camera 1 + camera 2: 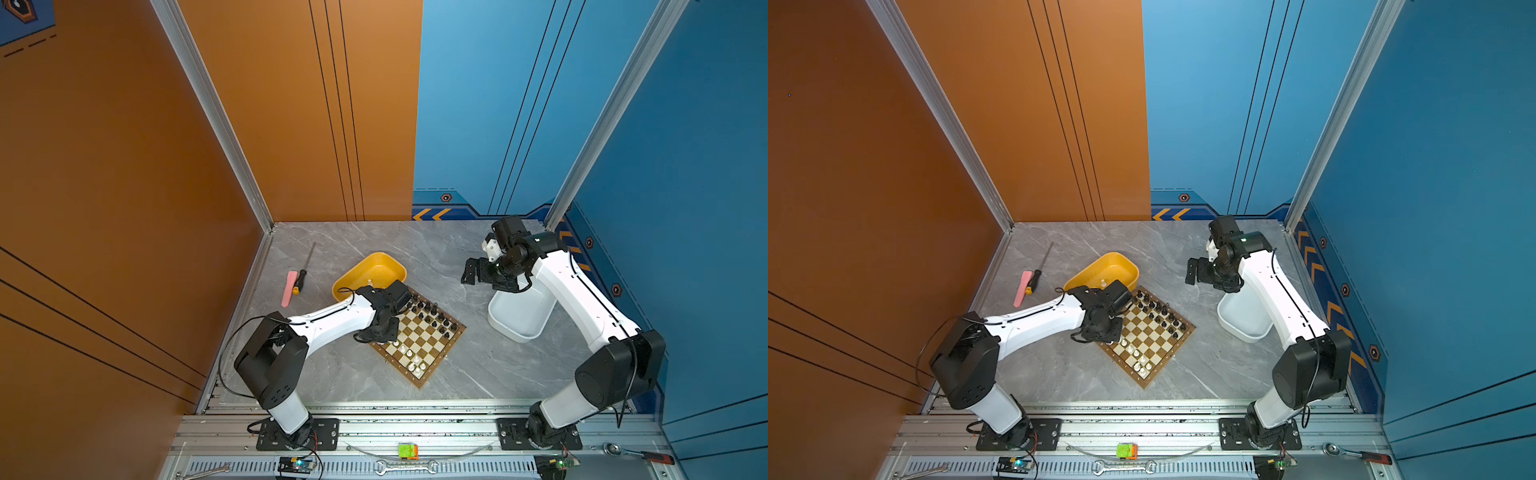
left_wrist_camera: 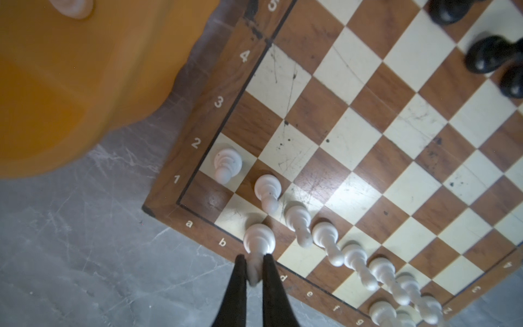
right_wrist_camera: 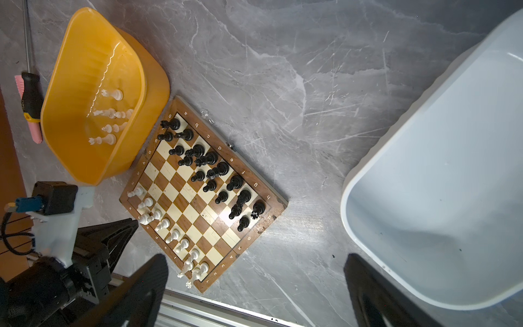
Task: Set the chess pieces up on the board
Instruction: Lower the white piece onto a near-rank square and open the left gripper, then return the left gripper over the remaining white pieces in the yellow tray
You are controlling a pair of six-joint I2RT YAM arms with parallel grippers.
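Left pincer (image 2: 254, 258) is closed on a white piece (image 2: 259, 239), pinched by its head with the base pointing away from the fingertips toward the board (image 2: 365, 119). The piece's long axis runs in line with my fingers, so it hangs upright over the back row, in the lower middle of the left wrist frame. It sits just past the row of white pawns (image 2: 325, 235) and near the corner lettered a and b. The base appears to straddle the second and third squares from that corner. I cannot tell from any view whether it is already touching wood or hanging just above. The corner square and its neighbour are bare, and a few white pieces (image 2: 382, 311) stand at the other end of that row, at the lower right of the frame. The black pieces (image 3: 209, 158) fill their two rows on the opposite side. A few more white ones (image 3: 113, 94) lie in the yellow tub (image 3: 85, 70), which sits just beside the board's edge, at the upper left of the right wrist frame. Right pincer (image 1: 473, 272) is wide open and holds nothing. It hovers by the far end of the white tub (image 3: 424, 198), at the right of centre in both top views and well apart from the board. Judgement: the left arm is much the nearer, and the next move is to release the piece where it is. The risk is clipping the pawn just beside it on release.
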